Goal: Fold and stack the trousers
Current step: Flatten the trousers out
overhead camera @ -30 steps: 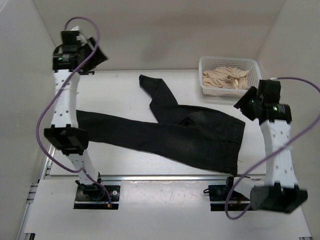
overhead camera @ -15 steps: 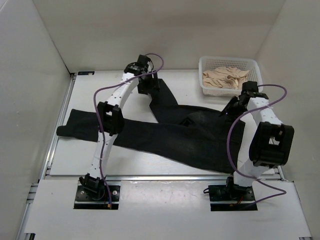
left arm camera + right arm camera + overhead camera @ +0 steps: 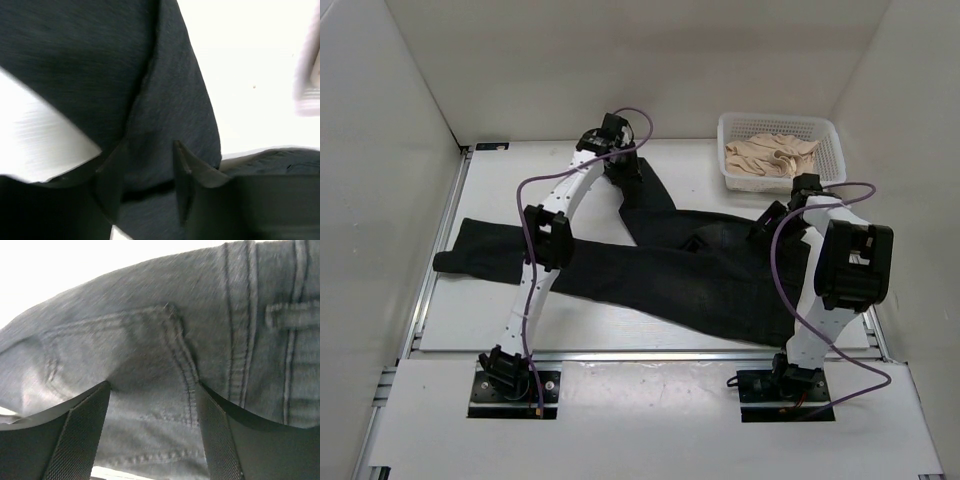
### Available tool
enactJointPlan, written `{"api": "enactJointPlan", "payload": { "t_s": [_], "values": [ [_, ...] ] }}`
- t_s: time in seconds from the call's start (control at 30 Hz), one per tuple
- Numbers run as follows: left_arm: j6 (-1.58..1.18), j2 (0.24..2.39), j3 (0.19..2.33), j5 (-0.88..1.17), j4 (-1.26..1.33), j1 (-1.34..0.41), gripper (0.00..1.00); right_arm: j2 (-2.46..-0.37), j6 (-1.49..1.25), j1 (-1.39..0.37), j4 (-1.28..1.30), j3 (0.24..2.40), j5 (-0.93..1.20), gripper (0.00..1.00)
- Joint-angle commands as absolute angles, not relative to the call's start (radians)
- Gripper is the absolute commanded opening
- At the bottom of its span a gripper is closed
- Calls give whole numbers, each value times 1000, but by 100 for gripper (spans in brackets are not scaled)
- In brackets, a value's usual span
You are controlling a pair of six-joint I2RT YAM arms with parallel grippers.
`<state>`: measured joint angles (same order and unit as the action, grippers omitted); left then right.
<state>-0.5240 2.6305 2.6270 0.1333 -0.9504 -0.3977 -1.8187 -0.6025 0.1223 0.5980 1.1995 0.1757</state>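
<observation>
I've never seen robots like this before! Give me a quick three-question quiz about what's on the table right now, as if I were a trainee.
1. True or false: the trousers are already folded into a neat stack.
2. The left claw is at: A) the far end of a trouser leg, B) the waistband, C) bare table.
3. What colour is the cloth in the white basket?
Key: 1 false, they lie spread out flat; 2 A; 3 beige.
</observation>
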Motion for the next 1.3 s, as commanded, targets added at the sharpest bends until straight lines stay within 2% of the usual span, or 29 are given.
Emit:
{"api": "enactJointPlan", "payload": {
  "t_s": [0.0,0.03,0.07,0.1,0.17,0.2,0.23,0.27,0.3,0.37,0.43,0.47,0.53,0.57,0.6,0.63,0.67,0.8,1.1,1.23,1.27],
  "values": [
    [-535,2649,2648,184,-911,-434,49,-1871,-632,123,569,1232,150,74],
    [-544,2660,2648,193,-911,-434,42,-1871,-632,123,569,1232,137,72],
    [-545,2660,2648,205,-911,-434,42,-1887,-641,123,560,1232,127,71],
    [-545,2660,2648,206,-911,-434,41,-1900,-641,123,560,1232,127,65],
    [-545,2660,2648,206,-911,-425,28,-1910,-641,114,560,1223,91,59],
    [-545,2660,2648,206,-911,-425,16,-1910,-641,114,560,1223,77,42],
    [-545,2651,2637,206,-911,-425,10,-1910,-641,114,560,1223,77,34],
    [-545,2640,2637,206,-911,-425,10,-1910,-641,114,560,1223,68,28],
    [-545,2640,2626,206,-911,-425,10,-1910,-641,114,560,1223,67,10],
    [-545,2590,2614,195,-911,-425,10,-1910,-641,114,560,1223,77,3],
    [-545,2545,2602,154,-902,-425,13,-1910,-641,114,560,1223,98,3],
    [-545,2522,2602,103,-902,-425,21,-1901,-641,114,560,1223,98,3],
    [-545,2476,2592,54,-902,-414,49,-1891,-641,114,560,1213,98,4],
    [-545,2476,2592,28,-902,-402,78,-1891,-641,114,560,1213,98,6],
    [-545,2476,2603,28,-902,-402,85,-1891,-641,114,560,1213,107,7],
    [-545,2490,2603,28,-902,-393,88,-1891,-641,114,560,1213,107,7],
    [-545,2500,2603,52,-902,-393,88,-1891,-641,114,560,1213,116,7],
    [-545,2556,2580,74,-902,-393,76,-1891,-630,114,569,1223,117,8],
    [-526,2606,2543,109,-902,-393,76,-1882,-621,114,578,1232,117,10],
    [-505,2606,2563,144,-902,-402,54,-1882,-621,114,588,1243,117,10],
    [-505,2615,2563,159,-902,-402,54,-1882,-621,114,588,1243,117,10]
  ]
}}
